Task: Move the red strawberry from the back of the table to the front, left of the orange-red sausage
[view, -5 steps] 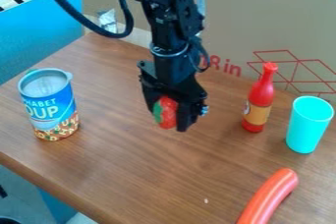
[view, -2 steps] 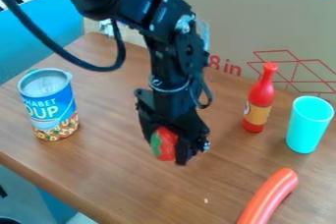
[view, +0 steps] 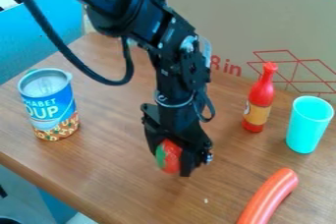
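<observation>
Brown wood table (view: 111, 169) spreads out before a cardboard panel (view: 269, 21). In the camera view, I have the gripper (view: 173, 168) closed around a red and green toy strawberry (view: 171, 157), its long axis running roughly down along the fingers. It sits right of the blue can (view: 50, 107), left of the red bottle (view: 261, 93) and of the nearer sausage (view: 269, 196). I can't tell whether it touches the wood.

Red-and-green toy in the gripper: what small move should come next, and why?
Probably ease the gripper slightly downward, keeping its grip: the red-and-green toy sits between its fingers, low by the table, but whether they touch is unclear. The can and red bottle stand well to either side.
</observation>
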Tool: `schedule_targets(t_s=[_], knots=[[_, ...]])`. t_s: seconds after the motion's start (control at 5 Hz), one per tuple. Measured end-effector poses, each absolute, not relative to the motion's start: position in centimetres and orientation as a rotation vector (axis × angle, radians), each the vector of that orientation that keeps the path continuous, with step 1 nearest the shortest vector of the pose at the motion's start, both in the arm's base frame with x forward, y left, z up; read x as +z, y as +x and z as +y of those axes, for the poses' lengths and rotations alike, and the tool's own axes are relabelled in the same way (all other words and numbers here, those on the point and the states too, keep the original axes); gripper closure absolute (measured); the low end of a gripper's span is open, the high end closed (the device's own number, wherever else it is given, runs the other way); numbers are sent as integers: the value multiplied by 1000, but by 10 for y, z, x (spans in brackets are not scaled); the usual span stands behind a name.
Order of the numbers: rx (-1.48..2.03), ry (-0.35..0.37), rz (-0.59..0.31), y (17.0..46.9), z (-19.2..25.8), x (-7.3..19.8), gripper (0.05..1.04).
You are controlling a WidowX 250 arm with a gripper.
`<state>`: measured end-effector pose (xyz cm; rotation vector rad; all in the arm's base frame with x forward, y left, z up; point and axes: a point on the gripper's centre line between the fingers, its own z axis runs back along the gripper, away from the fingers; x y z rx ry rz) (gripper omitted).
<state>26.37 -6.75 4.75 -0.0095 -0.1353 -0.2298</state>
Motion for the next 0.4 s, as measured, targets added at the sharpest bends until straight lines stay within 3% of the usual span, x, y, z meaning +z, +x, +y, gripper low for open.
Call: schedule_targets(t_s=[0.4], knots=[[-241,-35,-109,265,-76,29,225]])
